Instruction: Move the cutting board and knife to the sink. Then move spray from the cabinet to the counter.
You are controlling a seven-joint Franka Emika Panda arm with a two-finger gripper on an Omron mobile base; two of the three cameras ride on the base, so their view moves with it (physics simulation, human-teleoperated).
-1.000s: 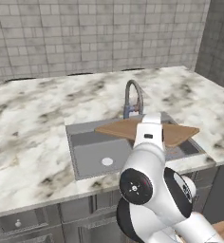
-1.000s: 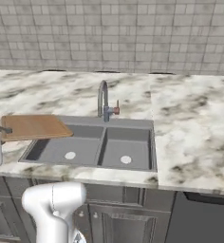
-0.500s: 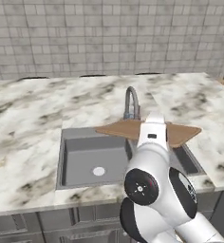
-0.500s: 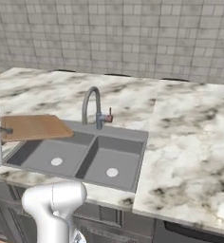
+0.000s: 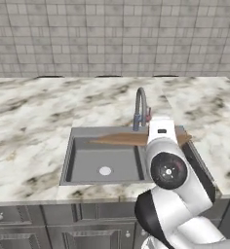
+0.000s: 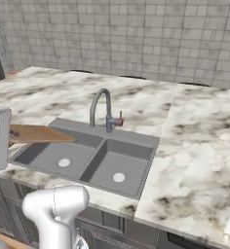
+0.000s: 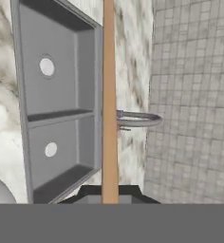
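Marble counter (image 5: pixel 34 131) spreads wide around the sink (image 5: pixel 105 160); gripper (image 7: pixel 109 192) clamps the cutting board (image 5: pixel 122 140) tilted by the sink, faucet (image 5: pixel 140 108) at its twelve o'clock edge.

One cutting board (image 5: pixel 118 139), one sink (image 5: pixel 87 163), one faucet (image 5: pixel 141 108).

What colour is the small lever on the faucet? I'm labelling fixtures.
Red, on the faucet base's side lever; the right base view shows it best.

I'm holding the arm (image 5: pixel 168 170) raised and reaching forward. Gripper (image 7: pixel 109 193) is clamping the cutting board (image 7: pixel 109 95) edge-on, jaws closed.
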